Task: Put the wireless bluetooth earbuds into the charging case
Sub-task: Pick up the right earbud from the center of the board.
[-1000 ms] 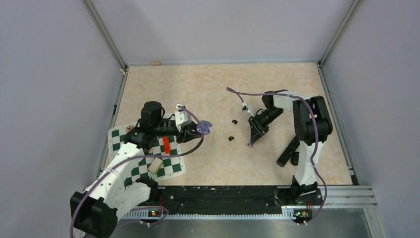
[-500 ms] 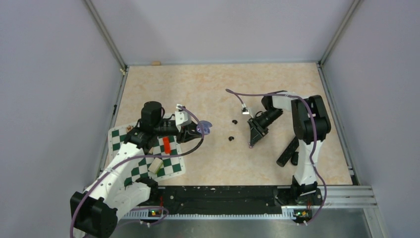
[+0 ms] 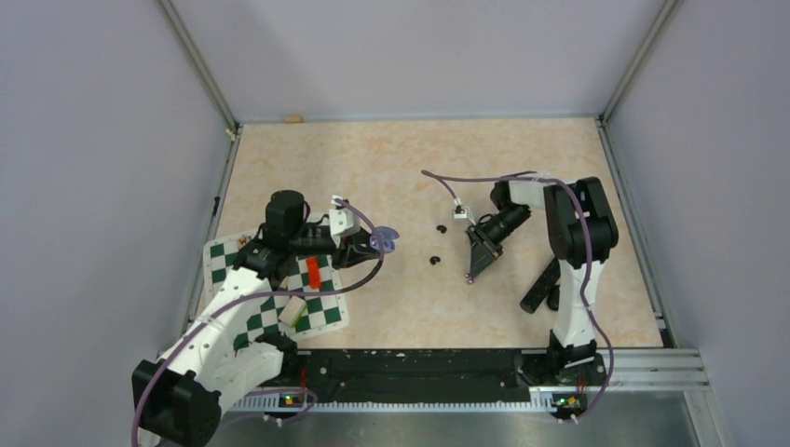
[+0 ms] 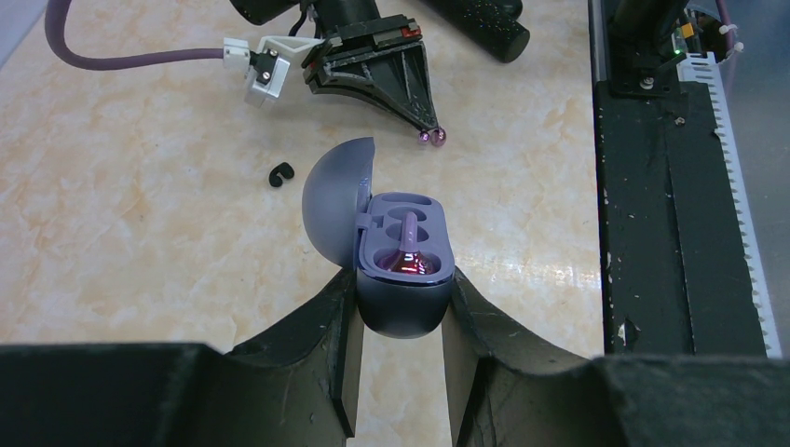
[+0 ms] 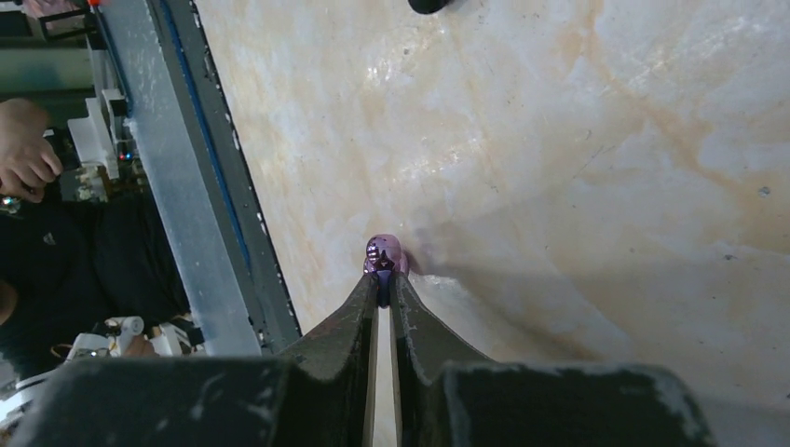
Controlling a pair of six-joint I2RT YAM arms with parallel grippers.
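Peeking past the pinched tips of the right tool [image 5: 383,285], one earbud [image 5: 384,253].

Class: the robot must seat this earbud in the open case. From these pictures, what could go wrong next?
The earbud sits at the very tips of the right gripper, so it might slip out during the move. The case has small wells and a raised lid; a slightly off approach might bump either.

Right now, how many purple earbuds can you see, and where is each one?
2. One earbud lies inside the open charging case, which the left hand grips. The other earbud is pinched at the tips of the right hand. I see no others.
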